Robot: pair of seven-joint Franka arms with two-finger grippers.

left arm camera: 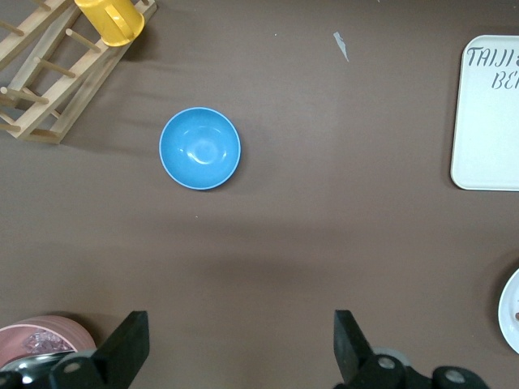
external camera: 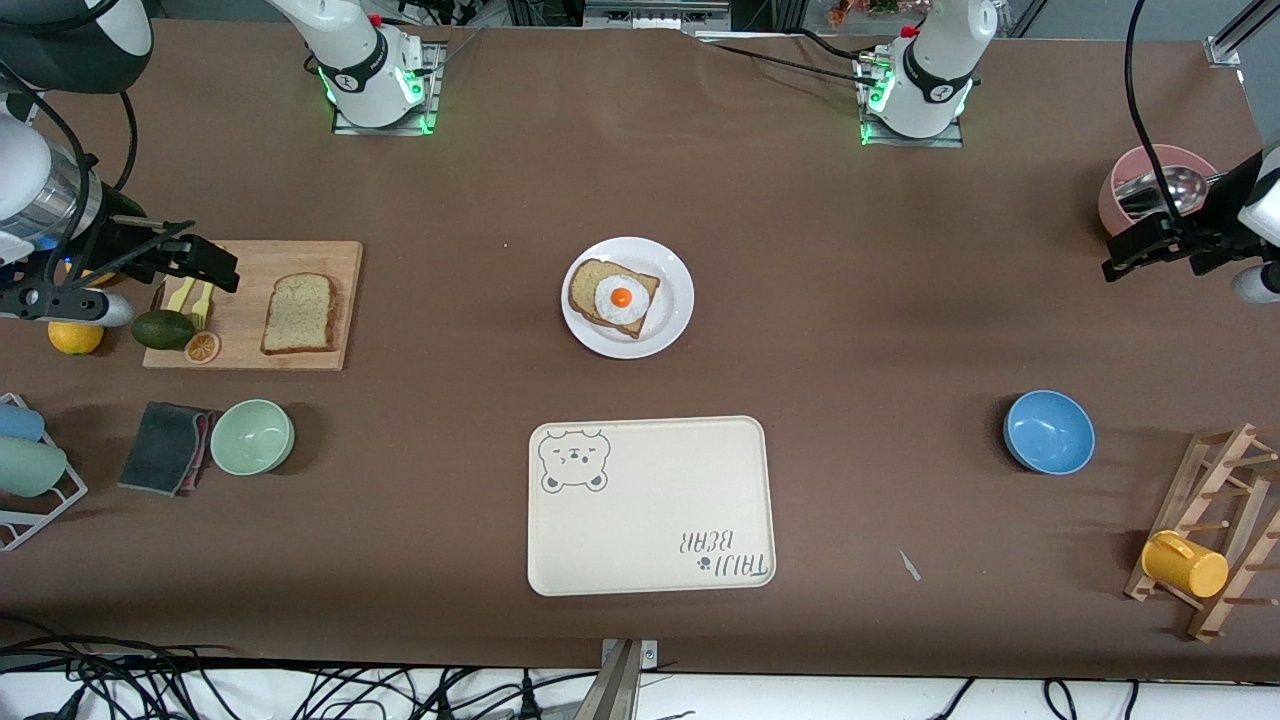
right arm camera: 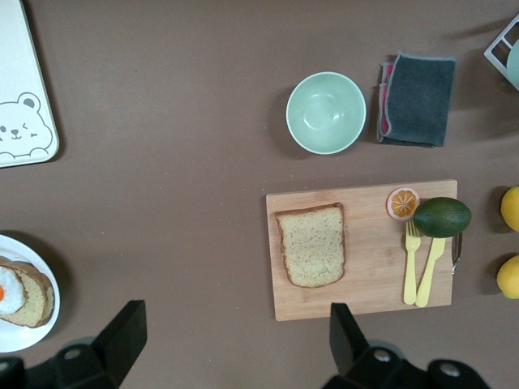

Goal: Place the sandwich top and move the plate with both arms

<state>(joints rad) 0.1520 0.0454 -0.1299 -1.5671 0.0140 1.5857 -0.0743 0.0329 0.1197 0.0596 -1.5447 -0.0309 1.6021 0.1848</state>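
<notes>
Opening step, nothing yet grasped — the sandwich top (external camera: 299,313) lies on the cutting board (external camera: 330,260), at nine o'clock from the plate (external camera: 676,300), so the right gripper (external camera: 195,262), fingers wide over the board's edge, must descend onto it while the left gripper (external camera: 1150,243) waits, wide, beside the pink bowl (external camera: 1112,195).

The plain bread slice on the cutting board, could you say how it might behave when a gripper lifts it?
The sandwich top lies flat on the wooden board, so it probably needs an edge pinch. It looks thin and porous, likely light, perhaps bending if soft. It has flat faces, so it should not roll.
</notes>
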